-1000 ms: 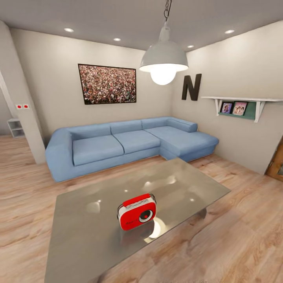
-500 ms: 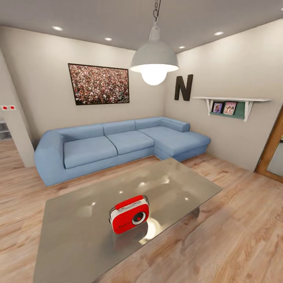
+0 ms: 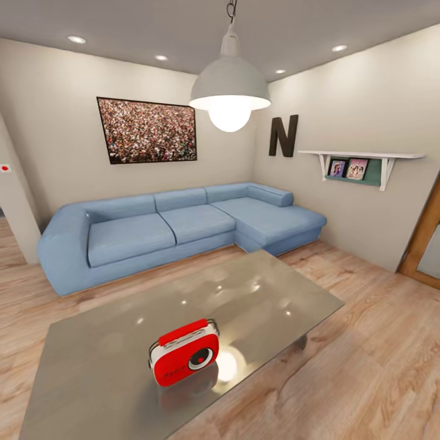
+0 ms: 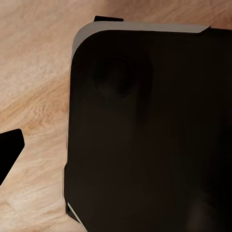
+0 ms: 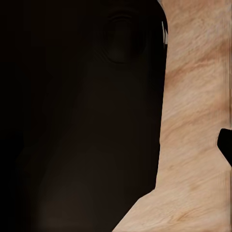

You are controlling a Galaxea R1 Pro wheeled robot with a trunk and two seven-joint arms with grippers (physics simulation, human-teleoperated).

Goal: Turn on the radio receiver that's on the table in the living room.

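Note:
The small red radio receiver point(image 3: 183, 360) with its white trim band, thin wire handle and round dark dial stands upright on the glossy grey table point(image 3: 110, 360), near the table's front edge, its dial facing me. In the head view the table lies low in front of me in the living room. In the left wrist view a dark fingertip point(image 4: 8, 153) juts in at the picture's edge over wood floor. The right wrist view has a similar dark fingertip point(image 5: 225, 145). Whether either gripper is open or shut cannot be read.
A blue L-shaped sofa point(image 3: 177, 226) runs behind the table along two walls. Above the table hangs a white pendant lamp point(image 3: 230, 91). The far wall carries a crowd picture point(image 3: 148, 130); the right wall has a shelf point(image 3: 360, 160). A dark robot body part point(image 4: 150, 130) takes up much of both wrist views.
The whole head view has shifted: the camera has moved, so radio, table and sofa sit further left and the radio looks lower and nearer. Nothing in the room has moved itself.

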